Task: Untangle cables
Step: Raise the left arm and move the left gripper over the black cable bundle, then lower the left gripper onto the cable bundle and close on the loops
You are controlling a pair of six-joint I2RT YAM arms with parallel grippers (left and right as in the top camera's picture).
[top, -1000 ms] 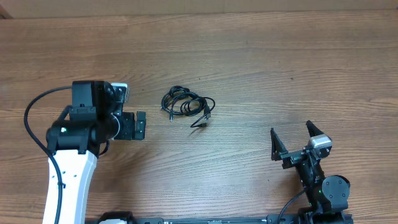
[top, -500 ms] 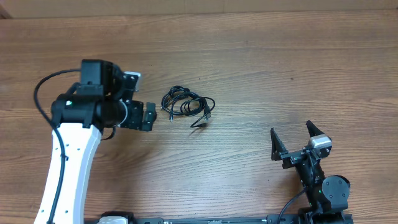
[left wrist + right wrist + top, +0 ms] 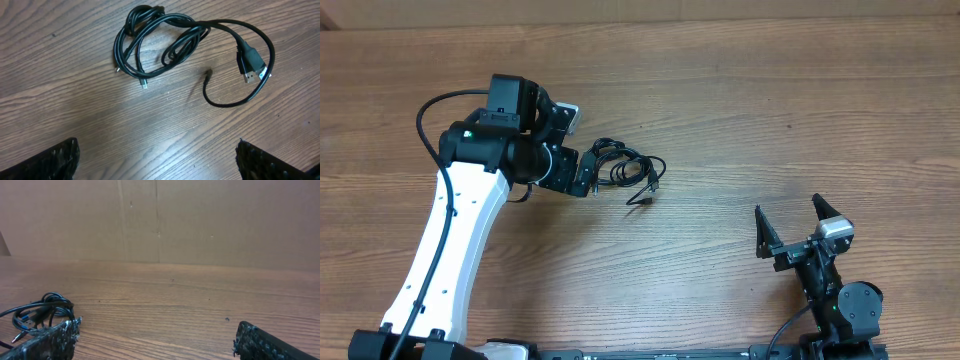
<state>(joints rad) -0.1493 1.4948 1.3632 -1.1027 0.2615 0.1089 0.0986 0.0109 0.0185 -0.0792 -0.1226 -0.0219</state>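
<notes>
One tangled bundle of cables (image 3: 144,12)

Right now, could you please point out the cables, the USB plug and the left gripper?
cables (image 3: 144,14), left wrist view, bunched loops at top
USB plug (image 3: 251,60), left wrist view, its black housing
left gripper (image 3: 578,172), overhead view, midway between its fingertips

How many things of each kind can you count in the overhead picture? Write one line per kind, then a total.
Robot arms: 2
Tangled bundle of thin black cables: 1
Brown wooden table: 1
Total: 4
</notes>
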